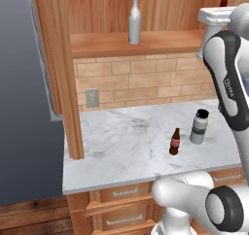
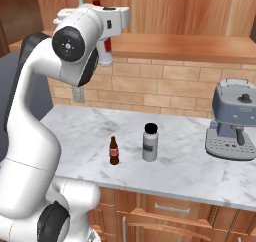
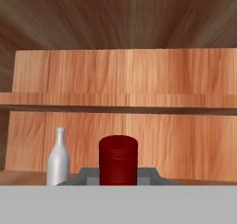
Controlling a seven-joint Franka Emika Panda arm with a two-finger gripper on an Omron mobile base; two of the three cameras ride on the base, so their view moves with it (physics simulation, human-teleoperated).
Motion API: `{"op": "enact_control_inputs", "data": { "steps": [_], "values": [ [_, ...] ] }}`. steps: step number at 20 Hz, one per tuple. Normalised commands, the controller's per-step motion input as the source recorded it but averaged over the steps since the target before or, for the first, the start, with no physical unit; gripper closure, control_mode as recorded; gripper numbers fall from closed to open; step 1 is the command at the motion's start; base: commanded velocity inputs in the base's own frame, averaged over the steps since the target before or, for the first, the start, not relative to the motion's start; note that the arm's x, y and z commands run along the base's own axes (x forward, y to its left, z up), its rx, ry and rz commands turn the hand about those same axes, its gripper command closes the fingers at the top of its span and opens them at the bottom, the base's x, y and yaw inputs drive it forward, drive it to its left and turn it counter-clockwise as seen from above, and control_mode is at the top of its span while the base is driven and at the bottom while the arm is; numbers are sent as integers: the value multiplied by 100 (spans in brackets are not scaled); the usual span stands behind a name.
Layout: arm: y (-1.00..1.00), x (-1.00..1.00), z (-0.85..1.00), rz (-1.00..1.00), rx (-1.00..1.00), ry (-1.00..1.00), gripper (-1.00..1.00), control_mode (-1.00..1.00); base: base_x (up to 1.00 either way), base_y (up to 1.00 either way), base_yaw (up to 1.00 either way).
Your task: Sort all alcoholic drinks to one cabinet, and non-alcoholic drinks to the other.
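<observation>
My gripper [image 3: 118, 176] is shut on the white bottle with the red cap [image 3: 118, 158], held upright in front of the open left cabinet [image 1: 146, 42], near its bottom shelf. The same bottle [image 2: 104, 52] hangs below my hand in the right base view, and its cap [image 1: 223, 3] peeks over the hand in the left base view. The silver-grey wine-shaped bottle [image 1: 134, 20] stands on that shelf, to the left of the held bottle [image 3: 58, 159]. The small brown cola bottle [image 1: 174, 142] stands on the marble counter [image 1: 121, 132], also visible at cola bottle [image 2: 114, 151].
A short grey black-capped bottle [image 1: 199, 127] stands beside the cola bottle. A blue-grey coffee machine [image 2: 234, 118] sits at the counter's right. The cabinet door [image 1: 48, 59] hangs open at the left. Drawers [image 1: 121, 193] run below the counter.
</observation>
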Motion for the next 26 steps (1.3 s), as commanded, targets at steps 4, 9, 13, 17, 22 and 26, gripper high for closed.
{"op": "enact_control_inputs", "data": {
  "steps": [4, 9, 13, 17, 22, 26],
  "values": [
    [19, 0, 7, 4, 0, 0, 100, -100, 0, 0, 0],
    [17, 9, 5, 1, 0, -3, 100, -100, 0, 0, 0],
    [17, 28, 12, 0, 0, -4, 100, -100, 0, 0, 0],
    [3, 37, 14, 0, 0, 0, 100, -100, 0, 0, 0],
    [0, 34, 8, 0, 0, 0, 100, -100, 0, 0, 0],
    [0, 34, 0, 0, 0, 0, 100, -100, 0, 0, 0]
  ]
}}
